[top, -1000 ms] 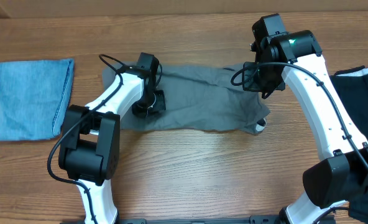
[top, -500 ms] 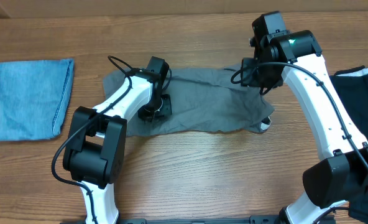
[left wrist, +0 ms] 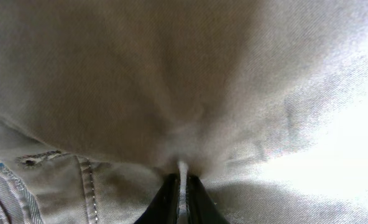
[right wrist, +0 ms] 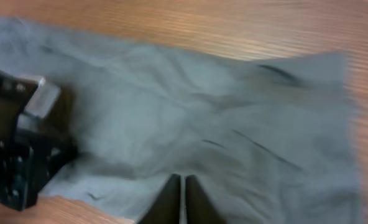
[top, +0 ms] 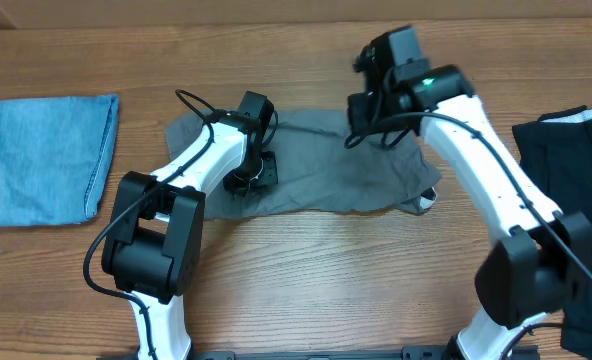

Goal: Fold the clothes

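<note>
The clothes [top: 316, 165] are a plain grey garment lying wrinkled across the middle of the wooden table. My left gripper [top: 248, 175] rests on its left part. In the left wrist view the cloth [left wrist: 171, 74] fills the frame, and the left gripper [left wrist: 181, 180] is shut on a thin raised fold of it. My right gripper [top: 368, 118] hangs over the garment's back edge. Seen from the right wrist, the cloth [right wrist: 202, 112] spreads out below the right gripper [right wrist: 181, 183], which is shut with nothing seen held.
A folded light blue denim piece [top: 46, 155] lies at the far left. A black garment [top: 576, 170] lies at the right edge. Something small and white [top: 426, 198] peeks out at the grey cloth's front right corner. Bare wood runs along the front.
The right arm has swung left along the garment's back edge. The left arm shifted slightly right a second ago and has since held still.
</note>
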